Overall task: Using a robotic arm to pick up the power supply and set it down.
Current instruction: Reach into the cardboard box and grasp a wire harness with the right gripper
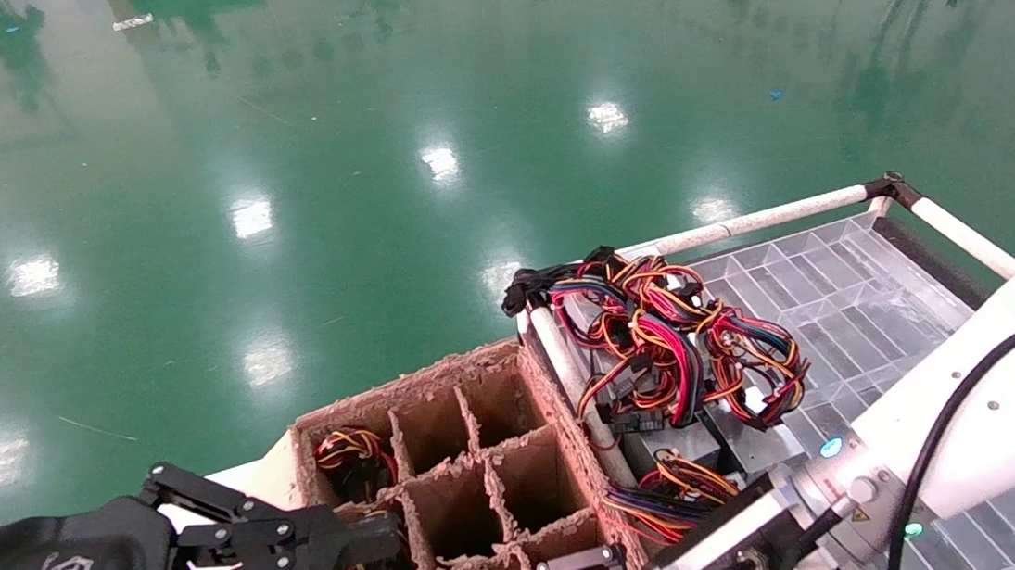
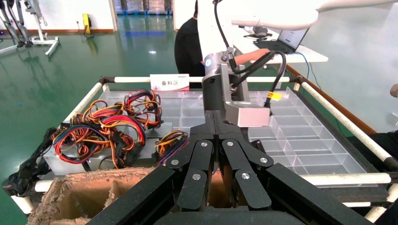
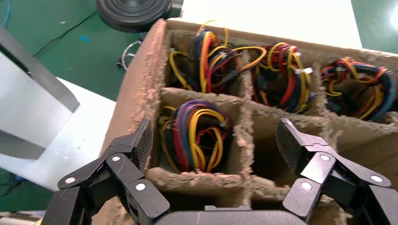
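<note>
Nearest us, our right gripper (image 3: 213, 140) on the robotic arm (image 1: 977, 426) hangs with fingers spread wide over the near corner of the divided cardboard box (image 1: 451, 477), straddling the compartment that holds the power supply (image 3: 197, 136) and its wire coil. Our left gripper (image 1: 374, 542), fingers pressed together, sits at the box's left rim. The head and left wrist views show open clear tray (image 2: 300, 140) beyond the box, beside a larger wire tangle (image 2: 108, 131).

Head looks down; the right wrist view shows the cardboard crate (image 1: 451, 477) close-up.
</note>
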Controlling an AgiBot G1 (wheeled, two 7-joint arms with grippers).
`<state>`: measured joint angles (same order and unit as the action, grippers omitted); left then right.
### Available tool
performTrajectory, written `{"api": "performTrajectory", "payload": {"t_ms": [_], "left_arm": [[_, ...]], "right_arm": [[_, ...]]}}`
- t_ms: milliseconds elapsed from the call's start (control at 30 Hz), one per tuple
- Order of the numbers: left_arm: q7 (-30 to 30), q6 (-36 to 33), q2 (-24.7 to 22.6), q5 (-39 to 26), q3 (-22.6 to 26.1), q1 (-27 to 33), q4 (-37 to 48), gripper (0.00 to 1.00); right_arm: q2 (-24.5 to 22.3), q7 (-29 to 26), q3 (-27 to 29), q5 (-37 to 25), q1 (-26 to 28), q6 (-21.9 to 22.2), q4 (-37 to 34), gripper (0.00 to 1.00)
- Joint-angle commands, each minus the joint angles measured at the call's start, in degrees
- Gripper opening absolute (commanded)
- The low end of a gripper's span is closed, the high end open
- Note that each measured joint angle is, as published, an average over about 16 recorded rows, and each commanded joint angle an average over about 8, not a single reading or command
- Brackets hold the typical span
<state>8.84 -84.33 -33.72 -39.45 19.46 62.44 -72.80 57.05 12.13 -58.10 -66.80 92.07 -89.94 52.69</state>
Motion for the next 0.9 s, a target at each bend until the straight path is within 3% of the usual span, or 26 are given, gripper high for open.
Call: {"api": "performTrajectory", "payload": {"t_ms": [33,733,833,900], "left_arm": [[0.0,0.0,0.0,0.0,0.0,0.0,0.0,0.12],[0.0,0.0,0.0,0.0,0.0,0.0,0.0,0.19],[0.0,0.0,0.0,0.0,0.0,0.0,0.0,0.27],[0.0,0.0,0.0,0.0,0.0,0.0,0.0,0.44]], "right_arm": [[0.4,1.1,-0.7,0.3,0.6,0.4,-1.1,0.00],[3.6,3.7,-3.5,0.0,0.7,0.7,-2.4,0.00],[3.4,3.8,-4.0,0.2,0.9,0.4,-2.0,0.00],[3.2,3.7,-4.5,0.3,1.0,0.1,-1.7,0.00]]}}
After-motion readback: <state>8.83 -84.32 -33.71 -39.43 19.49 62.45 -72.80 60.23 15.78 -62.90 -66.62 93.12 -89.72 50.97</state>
